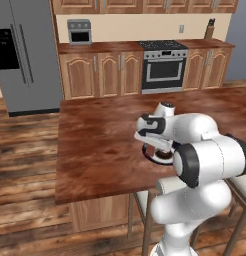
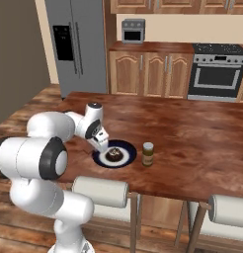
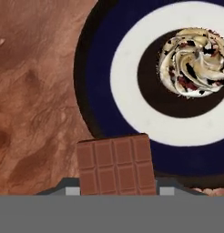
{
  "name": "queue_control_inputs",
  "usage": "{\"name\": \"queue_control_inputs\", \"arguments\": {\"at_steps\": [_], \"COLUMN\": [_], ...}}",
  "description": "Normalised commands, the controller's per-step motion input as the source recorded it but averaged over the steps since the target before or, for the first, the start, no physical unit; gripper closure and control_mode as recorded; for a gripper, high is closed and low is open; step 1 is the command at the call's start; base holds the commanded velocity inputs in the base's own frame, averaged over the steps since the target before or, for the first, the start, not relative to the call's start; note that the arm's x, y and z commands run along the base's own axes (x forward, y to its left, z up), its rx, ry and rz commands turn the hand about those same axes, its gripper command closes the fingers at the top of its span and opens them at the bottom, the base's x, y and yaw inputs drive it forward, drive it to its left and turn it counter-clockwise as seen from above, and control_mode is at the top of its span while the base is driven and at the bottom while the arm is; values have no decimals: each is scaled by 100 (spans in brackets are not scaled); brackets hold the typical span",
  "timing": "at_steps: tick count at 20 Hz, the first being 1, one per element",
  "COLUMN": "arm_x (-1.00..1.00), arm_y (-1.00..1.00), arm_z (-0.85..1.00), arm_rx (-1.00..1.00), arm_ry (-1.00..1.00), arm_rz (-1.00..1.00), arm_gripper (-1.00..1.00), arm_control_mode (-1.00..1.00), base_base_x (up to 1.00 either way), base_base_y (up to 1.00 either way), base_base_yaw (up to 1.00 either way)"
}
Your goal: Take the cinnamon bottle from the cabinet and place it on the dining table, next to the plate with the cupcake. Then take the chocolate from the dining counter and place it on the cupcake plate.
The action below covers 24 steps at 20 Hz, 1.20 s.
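Now, the facts:
Claw (image 2: 104,147): shut tight on the chocolate (image 3: 116,165) — it holds the bar by its near end.
Chocolate: its long side points ahead, far end just over the plate (image 3: 101,82) rim.
Cupcake (image 3: 196,63): farther in, past the bar.
Cinnamon bottle (image 2: 148,153): on the surface (image 2: 192,133), just beside the plate.
Next, I think: ease forward — then let go.

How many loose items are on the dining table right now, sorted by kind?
Plates: 1, the plate
Cupcakes: 1, the cupcake on it
Spice jars: 1, the cinnamon bottle beside the plate
Chocolate bars: 1, the chocolate, held over the plate's edge
Total: 4
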Motion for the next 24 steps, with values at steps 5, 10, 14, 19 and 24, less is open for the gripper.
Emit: {"name": "queue_control_inputs", "arguments": {"at_steps": [5,10,14,19,24], "arm_x": [43,30,13,0,2], "arm_y": [-12,0,-2,-7,-16], "arm_z": [-9,-25,-32,-22,-17], "arm_rx": [0,-6,-15,-15,-6], "arm_ry": [-9,-8,-4,-1,-1], "arm_rz": [14,18,19,19,16], "arm_gripper": [100,100,100,100,100], "arm_control_mode": [-100,-100,-100,-100,-100], "base_base_x": [0,0,0,0,0], "base_base_y": [0,0,0,0,0], "base_base_yaw": [0,0,0,0,0]}}
